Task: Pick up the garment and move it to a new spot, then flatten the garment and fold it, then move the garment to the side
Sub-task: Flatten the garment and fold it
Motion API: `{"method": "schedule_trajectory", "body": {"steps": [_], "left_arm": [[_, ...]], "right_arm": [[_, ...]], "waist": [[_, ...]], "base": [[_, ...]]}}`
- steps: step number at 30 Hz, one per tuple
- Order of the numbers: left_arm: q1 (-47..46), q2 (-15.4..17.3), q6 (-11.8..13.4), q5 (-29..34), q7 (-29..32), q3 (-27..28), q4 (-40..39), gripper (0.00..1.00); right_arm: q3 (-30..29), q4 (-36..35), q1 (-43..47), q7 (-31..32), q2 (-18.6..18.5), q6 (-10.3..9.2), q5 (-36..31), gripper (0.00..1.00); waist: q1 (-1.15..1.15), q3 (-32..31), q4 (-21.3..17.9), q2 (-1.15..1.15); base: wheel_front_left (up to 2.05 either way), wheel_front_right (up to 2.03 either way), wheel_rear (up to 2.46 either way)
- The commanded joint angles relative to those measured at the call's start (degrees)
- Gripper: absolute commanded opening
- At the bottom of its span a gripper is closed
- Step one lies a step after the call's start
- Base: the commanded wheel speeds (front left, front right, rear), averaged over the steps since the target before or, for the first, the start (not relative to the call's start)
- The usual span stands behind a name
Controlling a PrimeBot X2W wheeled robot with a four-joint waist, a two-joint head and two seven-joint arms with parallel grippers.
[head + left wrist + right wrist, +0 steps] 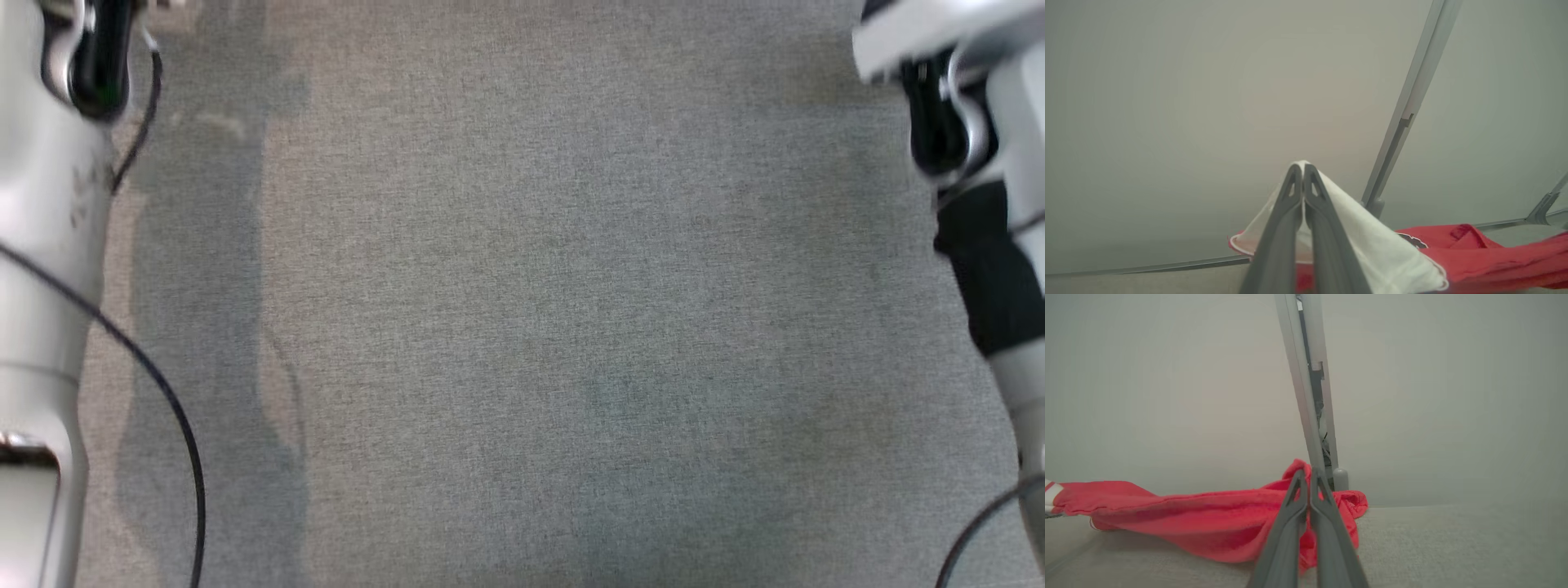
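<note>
The garment [1474, 253] is red with a white, red-edged part [1372, 241]. In the left wrist view my left gripper [1303, 165] is shut on the white part, which drapes over its fingers above the grey surface, and the red cloth trails off to the right. In the right wrist view my right gripper [1307, 471] is shut on a raised red fold, while the garment [1208, 518] sags down to the surface and stretches left. In the head view my left forearm [41, 245] and right forearm [1004, 245] run along the side edges.
A grey fabric-covered surface [531, 327] spreads between the arms. A grey frame post [1404, 118] [1306, 375] rises behind the garment, close behind the right fingers. A pale wall [1453, 396] stands behind it. A black cable [163, 392] hangs beside the left arm.
</note>
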Motion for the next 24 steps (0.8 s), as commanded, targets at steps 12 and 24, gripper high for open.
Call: {"method": "schedule_trajectory", "body": {"steps": [12, 24], "left_arm": [[42.0, 2.4, 6.2, 4.3, -0.3, 8.0, -34.7, 0.0], [74.4, 6.9, 17.5, 2.9, 12.6, 7.4, -67.6, 0.0]], "right_arm": [[-1.1, -12.8, 29.5, -0.3, -1.0, -0.01, 4.2, 0.0], [-8.1, -23.9, 54.4, -0.3, -2.4, -0.02, 4.7, 0.0]], "waist": [[0.0, -7.0, 1.6, 0.0], [0.0, -15.5, 3.2, 0.0]], "base": [[0.0, 0.0, 0.0], [0.0, 0.0, 0.0]]}}
